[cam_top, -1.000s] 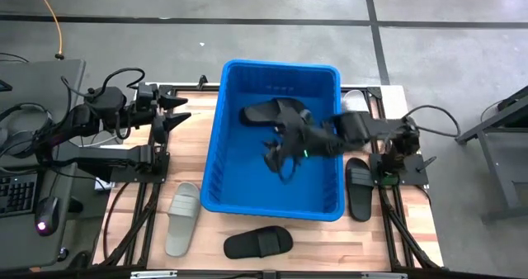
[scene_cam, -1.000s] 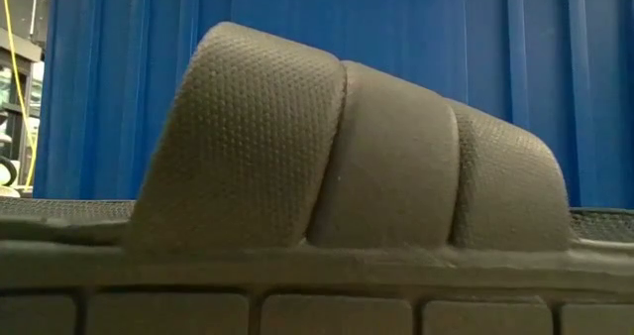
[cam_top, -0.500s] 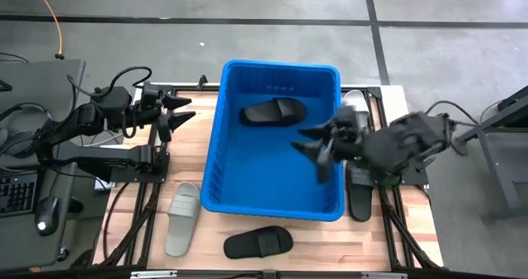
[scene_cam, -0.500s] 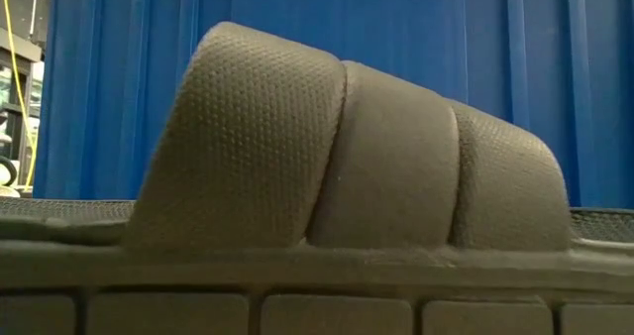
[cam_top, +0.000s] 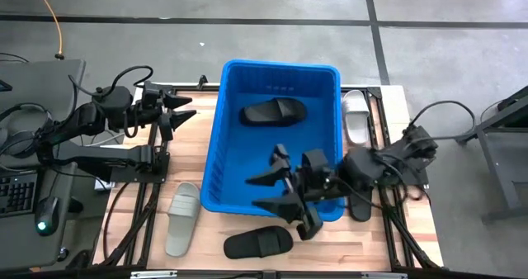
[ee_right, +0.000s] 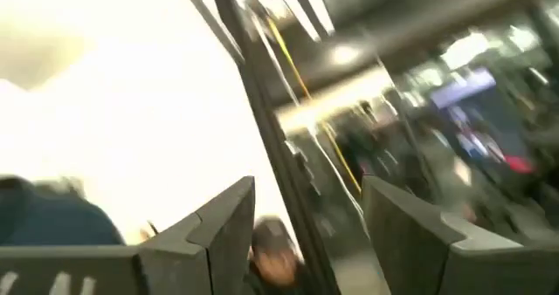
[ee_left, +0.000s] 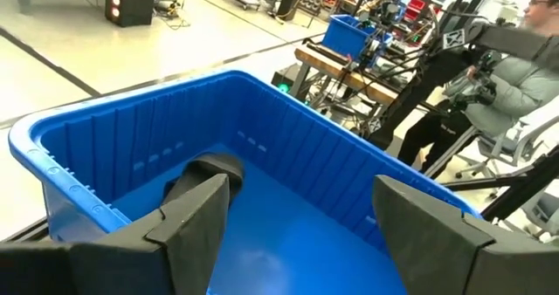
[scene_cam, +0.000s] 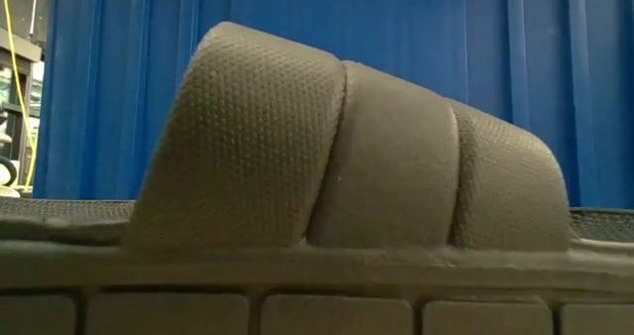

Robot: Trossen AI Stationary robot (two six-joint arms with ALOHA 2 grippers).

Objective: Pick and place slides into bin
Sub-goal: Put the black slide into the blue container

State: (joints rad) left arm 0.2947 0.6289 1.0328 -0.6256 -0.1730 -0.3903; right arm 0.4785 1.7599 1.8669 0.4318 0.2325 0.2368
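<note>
Bin [cam_top: 216,151]: bright blue, ribbed walls, at the middle of the wooden table [cam_top: 194,122]. Contents: one black slide [cam_top: 273,111] lying flat on the floor toward the far end; in the left wrist view only its strap end [ee_left: 206,174] shows past a finger.

Slides outside the bin, four counted from above. Light grey slide [cam_top: 182,217] on the table just left of the bin's near corner. Second black slide [cam_top: 257,243] just before the bin's near wall; in the low view its strap [scene_cam: 342,147] fills nearly the whole picture, with the bin's blue wall behind it. White slide [cam_top: 355,116] just right of the bin at the far end, part hidden by the frame rail. Third black slide [cam_top: 360,206] right of the bin at the near end, mostly covered by the right arm.

Right gripper [cam_top: 280,192]: over the bin's near end and rim, fingers spread wide, nothing between them. Its wrist view is streaked by motion; only its two fingers [ee_right: 223,229], a person's head in a dark cap and a bright, blurred room can be made out.

Left gripper [cam_top: 175,112]: beside the bin's left wall at the far end, fingers apart, empty.

Person [ee_left: 524,64]: in a grey top beyond the table, cut off at the picture's edge.
</note>
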